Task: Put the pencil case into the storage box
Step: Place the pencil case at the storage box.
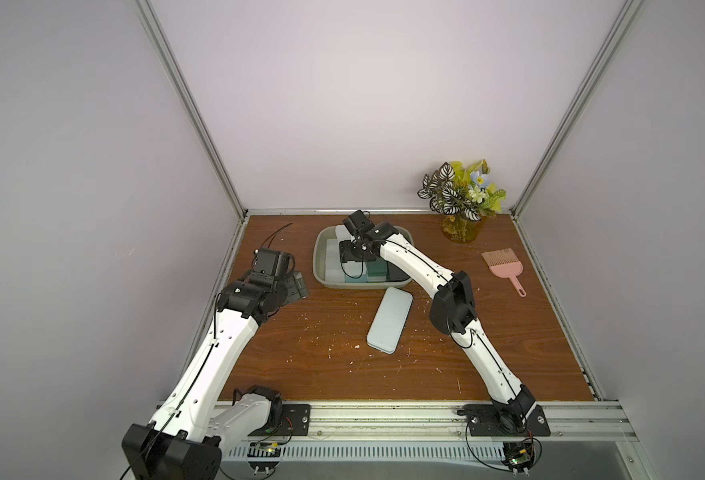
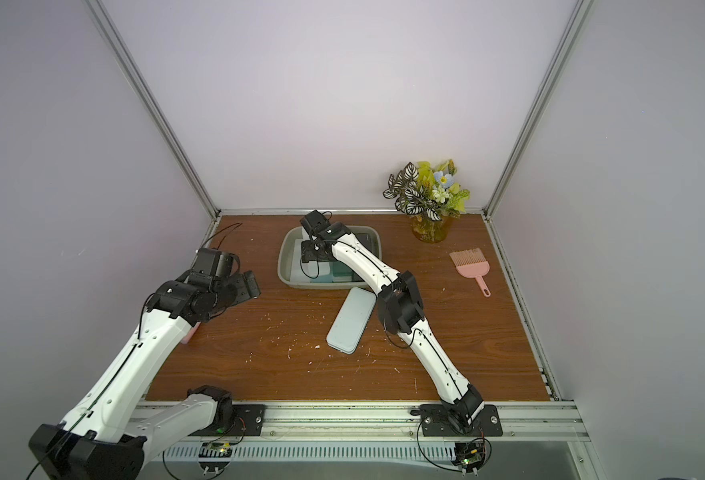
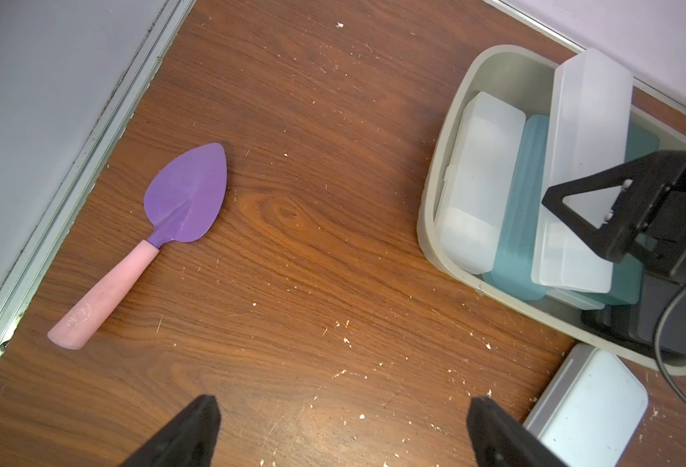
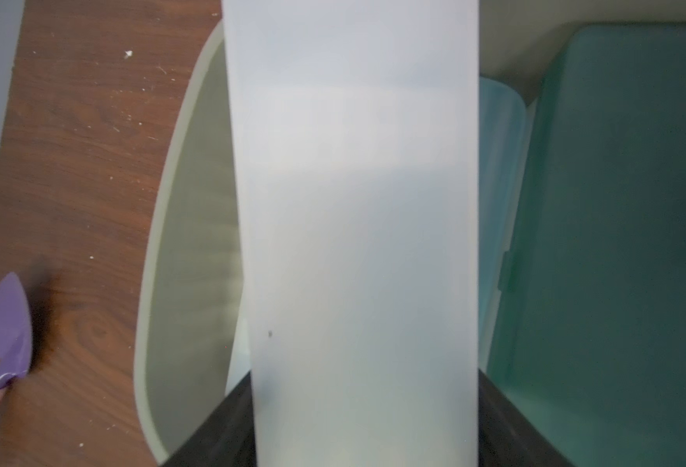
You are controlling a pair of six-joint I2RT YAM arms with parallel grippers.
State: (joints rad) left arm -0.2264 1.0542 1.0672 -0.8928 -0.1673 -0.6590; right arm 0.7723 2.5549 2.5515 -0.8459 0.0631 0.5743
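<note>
The greyish-beige storage box [image 1: 319, 266] [image 2: 285, 266] [image 3: 426, 202] [image 4: 187, 242] stands at the back middle of the table. Inside lie a translucent white case [image 3: 478, 182], teal cases [image 3: 515, 226] and a dark one [image 3: 656, 323]. My right gripper [image 1: 357, 253] [image 4: 365, 404] is shut on a long translucent white pencil case [image 3: 583, 153] [image 4: 353, 202], held slanting over those cases within the box. A pale blue-grey pencil case [image 1: 389, 320] [image 2: 350, 320] [image 3: 587, 408] lies flat on the table just in front of the box. My left gripper [image 1: 296, 286] [image 3: 343, 408] hangs open and empty over the left of the table.
A purple trowel with a pink handle [image 3: 187, 194] [image 4: 9, 331] lies near the left wall, under my left arm. A pink brush [image 1: 502, 266] lies at the right, and a vase of flowers [image 1: 463, 199] stands in the back right corner. Metal rails edge the table.
</note>
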